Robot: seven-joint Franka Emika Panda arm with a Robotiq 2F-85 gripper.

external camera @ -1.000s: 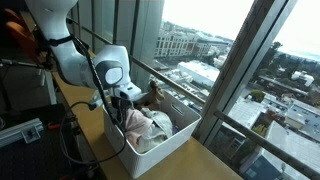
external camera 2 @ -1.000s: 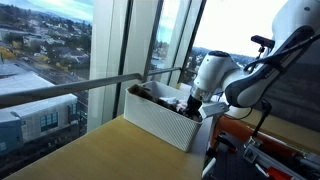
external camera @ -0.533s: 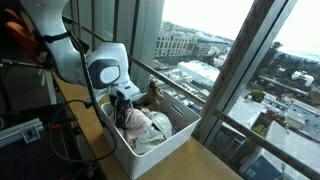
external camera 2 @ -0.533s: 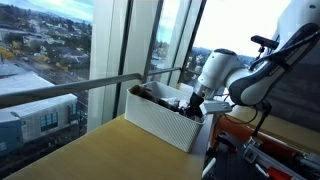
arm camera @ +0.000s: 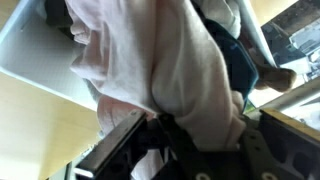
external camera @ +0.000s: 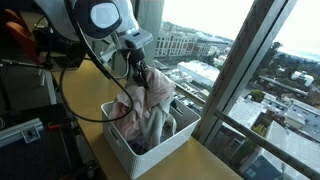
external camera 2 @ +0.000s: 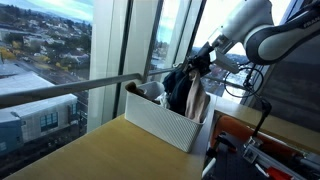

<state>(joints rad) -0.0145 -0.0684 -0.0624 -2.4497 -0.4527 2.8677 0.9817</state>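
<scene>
no readable text, labels, brands, numbers or signs in any view, except part of the brand lettering on the robot arm in the second exterior view

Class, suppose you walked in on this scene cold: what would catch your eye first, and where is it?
First, the bundle of cloth hanging from the gripper, its lower end trailing in the white bin; the wrist view shows pale pink fabric filling the frame. In an exterior view, the cloth looks partly dark. The bin sits on a wooden table beside tall windows overlooking a city.
</scene>
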